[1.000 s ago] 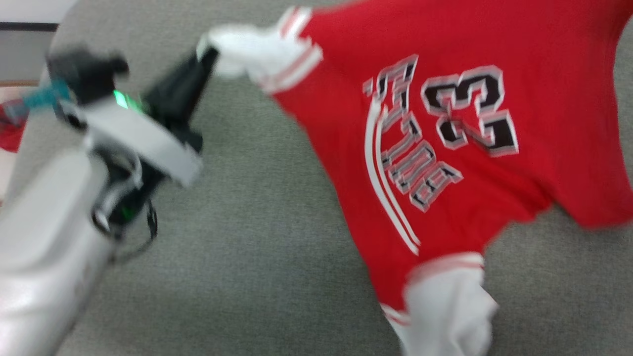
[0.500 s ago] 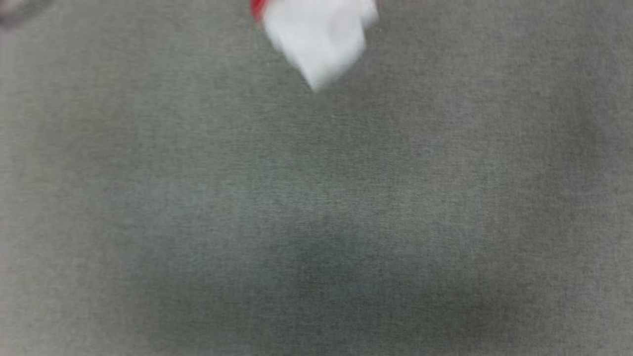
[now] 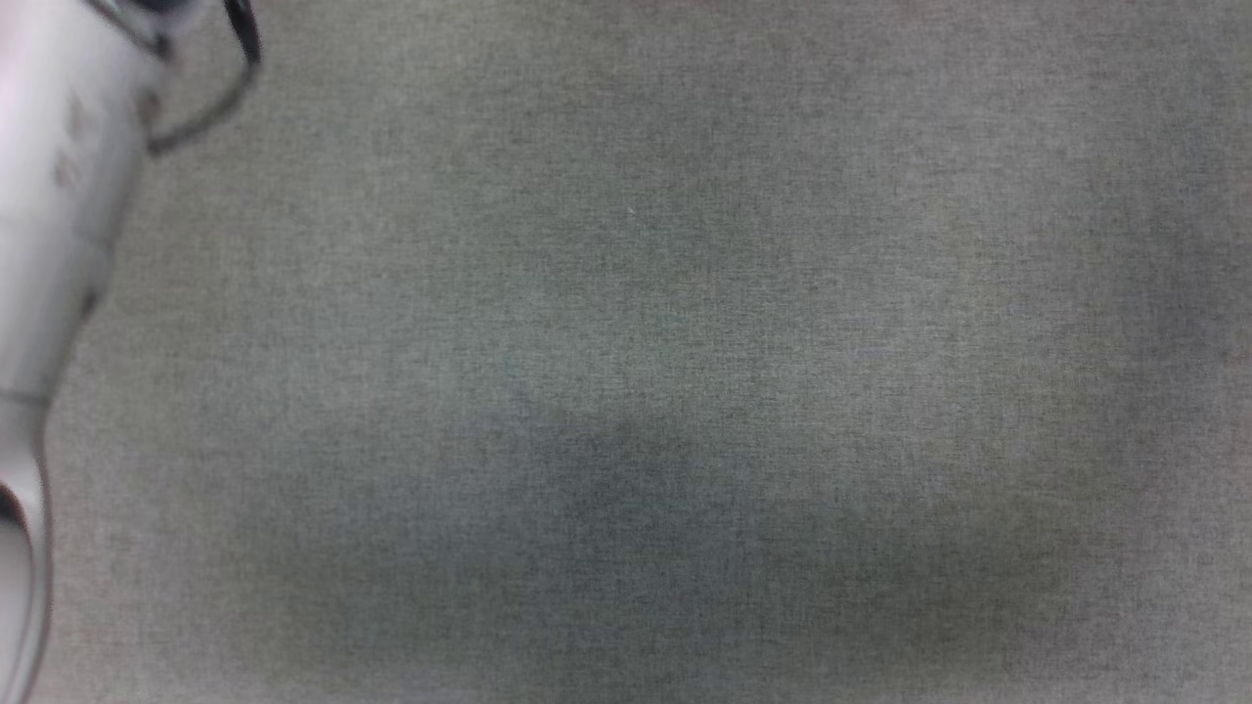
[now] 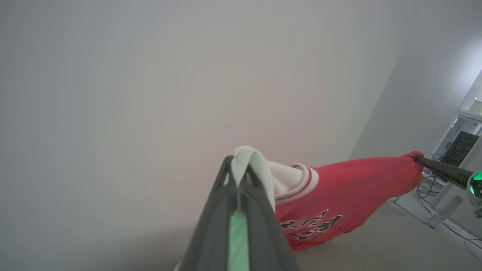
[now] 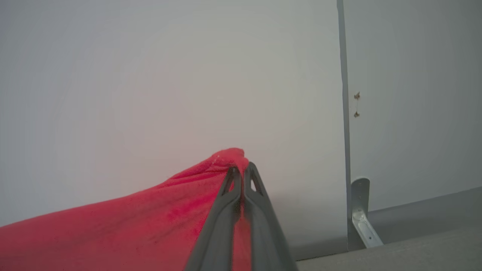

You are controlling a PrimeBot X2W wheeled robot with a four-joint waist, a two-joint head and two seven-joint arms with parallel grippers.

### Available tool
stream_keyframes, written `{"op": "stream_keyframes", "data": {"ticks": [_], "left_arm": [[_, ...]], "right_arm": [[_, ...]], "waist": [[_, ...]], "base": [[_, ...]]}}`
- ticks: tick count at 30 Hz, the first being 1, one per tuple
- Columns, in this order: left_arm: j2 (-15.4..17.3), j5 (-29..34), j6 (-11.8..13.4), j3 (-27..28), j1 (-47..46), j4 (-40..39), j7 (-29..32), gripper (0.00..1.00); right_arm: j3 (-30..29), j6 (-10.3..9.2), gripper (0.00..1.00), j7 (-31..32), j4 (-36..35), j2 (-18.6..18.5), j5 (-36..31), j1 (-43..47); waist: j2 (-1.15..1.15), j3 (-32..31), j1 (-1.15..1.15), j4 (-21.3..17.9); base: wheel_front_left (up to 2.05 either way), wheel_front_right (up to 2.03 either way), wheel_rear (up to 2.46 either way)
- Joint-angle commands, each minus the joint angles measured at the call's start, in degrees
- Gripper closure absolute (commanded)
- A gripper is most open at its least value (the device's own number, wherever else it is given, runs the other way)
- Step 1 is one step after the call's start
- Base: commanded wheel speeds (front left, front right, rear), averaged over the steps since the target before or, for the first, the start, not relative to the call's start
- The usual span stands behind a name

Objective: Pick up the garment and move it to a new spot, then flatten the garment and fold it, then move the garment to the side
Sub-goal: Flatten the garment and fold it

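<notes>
The garment (image 4: 350, 188), a red jersey with white sleeves and black-and-white lettering, hangs stretched in the air between my two grippers, above the grey surface. In the left wrist view my left gripper (image 4: 238, 165) is shut on a white sleeve, and the red cloth runs off to the right to the dark fingers of my right gripper (image 4: 417, 159). In the right wrist view my right gripper (image 5: 241, 169) is shut on a bunched red edge of the garment (image 5: 131, 226). My pale left forearm (image 3: 59, 196) shows at the left edge of the head view.
The grey fabric-covered surface (image 3: 626, 391) lies below. A white wall stands behind the garment, with a metal bracket (image 5: 360, 214) at its foot. A rack with cables (image 4: 452, 158) stands at the far right of the left wrist view.
The head camera has shifted. The jersey, mostly in the head view a second ago and only a white sleeve tip half a second ago, has left it. Both grips hold.
</notes>
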Motion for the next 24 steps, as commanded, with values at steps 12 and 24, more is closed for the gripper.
{"op": "stream_keyframes", "data": {"ticks": [12,24], "left_arm": [[3.4,0.4,0.2,8.8,30.1,-20.5,-3.8,1.0],[5.1,8.6,0.2,12.8,60.3,-35.8,-3.9,1.0]], "right_arm": [[12.0,-0.17,1.0,7.2,-27.2,-10.9,17.1,31.5],[4.5,-0.16,1.0,14.7,-50.4,-14.1,19.6,62.3]], "waist": [[0.0,-4.8,0.0,1.5],[0.0,-11.5,0.0,0.4]], "base": [[0.0,0.0,0.0],[0.0,0.0,0.0]]}}
